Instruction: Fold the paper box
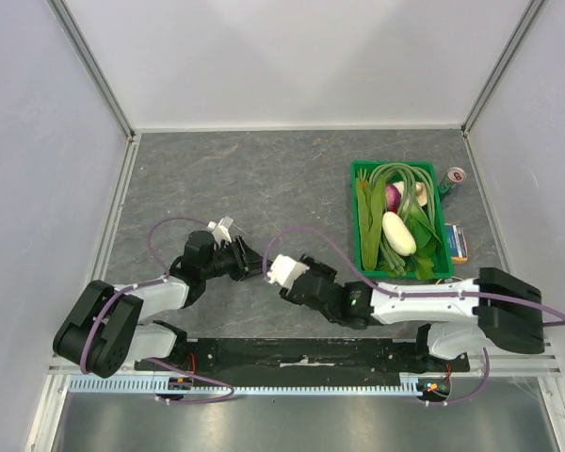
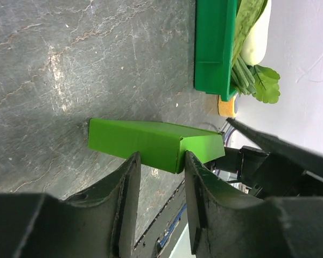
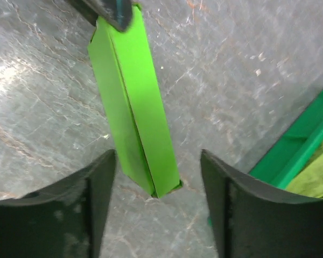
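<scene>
Black-and-white arms (image 1: 155,294); looping purple cables (image 1: 179,220); black fingers (image 2: 126,199)

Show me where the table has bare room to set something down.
Bare: the far table between the back wall, the left wall and the crate. Crowded: the near middle, where left gripper and right gripper flank the paper box; and right of the crate, a can and a small pack.
</scene>
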Tool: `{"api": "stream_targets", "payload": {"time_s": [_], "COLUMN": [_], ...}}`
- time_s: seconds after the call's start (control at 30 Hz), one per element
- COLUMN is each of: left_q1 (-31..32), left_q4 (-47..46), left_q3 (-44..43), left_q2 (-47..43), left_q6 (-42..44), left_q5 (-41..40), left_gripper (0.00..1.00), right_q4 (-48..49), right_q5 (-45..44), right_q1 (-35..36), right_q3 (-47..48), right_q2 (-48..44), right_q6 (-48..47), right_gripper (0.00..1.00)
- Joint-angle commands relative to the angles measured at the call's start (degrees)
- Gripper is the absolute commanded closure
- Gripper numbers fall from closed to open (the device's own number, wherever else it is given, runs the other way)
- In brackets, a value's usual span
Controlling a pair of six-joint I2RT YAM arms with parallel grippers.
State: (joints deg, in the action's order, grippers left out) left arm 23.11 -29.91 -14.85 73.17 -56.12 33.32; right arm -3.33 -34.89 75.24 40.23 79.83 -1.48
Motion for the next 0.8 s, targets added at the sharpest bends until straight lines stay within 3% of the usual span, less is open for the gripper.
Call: {"api": "stream_targets", "payload": {"time_s": [0.0, 0.07, 0.17, 0.27, 0.3, 0.37, 0.4, 0.53, 0.77], "left_q1": [-0.1, 0.0, 0.0, 0.0, 0.0, 0.0, 0.0, 0.0, 0.1], "left_q4": [5.6, 5.7, 5.5, 5.4, 5.6, 5.9, 6.1, 6.8, 7.0], "left_q3": [2.0, 2.0, 1.8, 2.4, 2.5, 2.8, 2.9, 2.5, 2.3], "left_q2": [1.6, 1.8, 2.5, 1.8, 1.1, 0.4, 0.2, -0.2, -0.7], "left_q6": [3.6, 3.8, 3.9, 3.8, 3.7, 3.6, 3.6, 3.7, 3.6], "left_q5": [-4.4, -4.4, -4.0, -4.1, -4.2, -4.6, -4.8, -4.8, -5.1], "left_gripper": [0.6, 0.6, 0.61, 0.62, 0.62, 0.62, 0.62, 0.62, 0.62], "right_q4": [-8.0, -11.4, -16.7, -18.4, -15.9, -10.4, -3.2, 2.6, 8.1], "right_q5": [12.6, 20.4, 28.1, 42.2, 49.8, 56.1, 60.3, 63.1, 64.4], "right_q1": [-7.0, -11.0, -17.9, -27.6, -29.9, -35.0, -36.0, -39.1, -41.0], "right_q3": [3.4, 3.5, 3.5, 1.2, -1.6, -4.9, -8.4, -11.4, -13.4], "right_q2": [-9.8, -12.7, -17.0, -18.1, -18.5, -20.1, -20.9, -21.3, -18.0], "right_q6": [14.7, 18.9, 28.2, 39.3, 44.7, 50.1, 55.2, 58.0, 59.3], "right_gripper": [0.22, 0.15, 0.15, 0.15, 0.15, 0.16, 0.17, 0.23, 0.43]}}
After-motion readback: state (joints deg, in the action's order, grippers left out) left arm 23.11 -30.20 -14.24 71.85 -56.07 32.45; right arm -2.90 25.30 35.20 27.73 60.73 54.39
